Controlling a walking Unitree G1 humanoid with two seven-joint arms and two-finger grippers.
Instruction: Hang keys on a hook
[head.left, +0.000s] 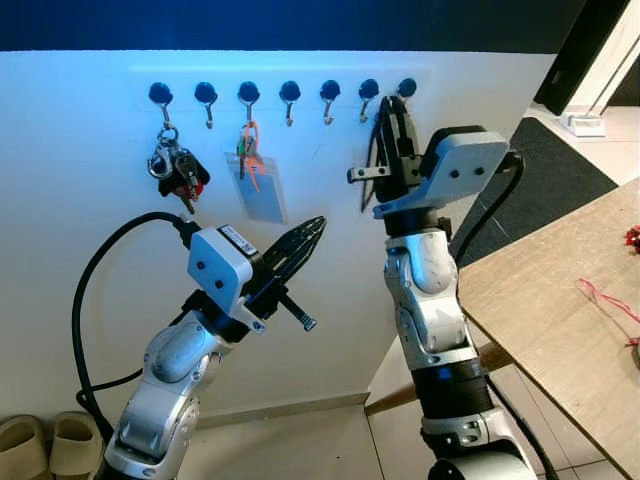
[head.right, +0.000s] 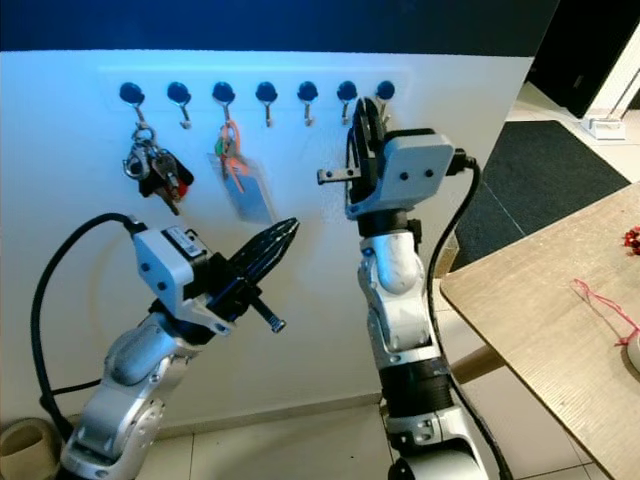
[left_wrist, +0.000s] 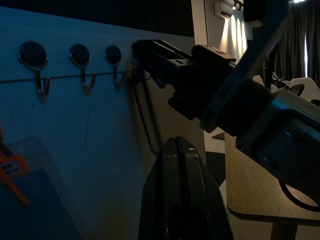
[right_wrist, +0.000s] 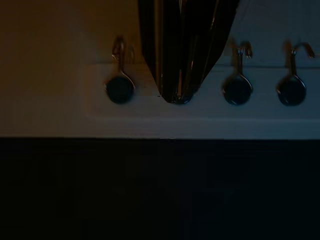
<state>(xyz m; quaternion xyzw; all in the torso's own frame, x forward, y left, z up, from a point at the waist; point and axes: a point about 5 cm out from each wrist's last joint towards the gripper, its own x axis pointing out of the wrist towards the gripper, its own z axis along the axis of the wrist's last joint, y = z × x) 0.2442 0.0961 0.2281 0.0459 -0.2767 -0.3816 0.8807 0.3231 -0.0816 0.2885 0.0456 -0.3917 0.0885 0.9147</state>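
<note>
Your right claw (head.left: 392, 108) is pressed shut at the hook rail (head.left: 290, 75), tips on a hook near its right end; whether it grips anything, can't tell. Left claw (head.left: 312, 228) shut, empty, below rail. Keys (head.left: 176, 170) hang off the rail's leftmost hook. Wooden tabletop (head.left: 560, 310) right of the rail, white wall.

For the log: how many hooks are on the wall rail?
7 in one row: key bunch on the first, badge holder on the third, right claw at the sixth and seventh; the rest are bare.
</note>
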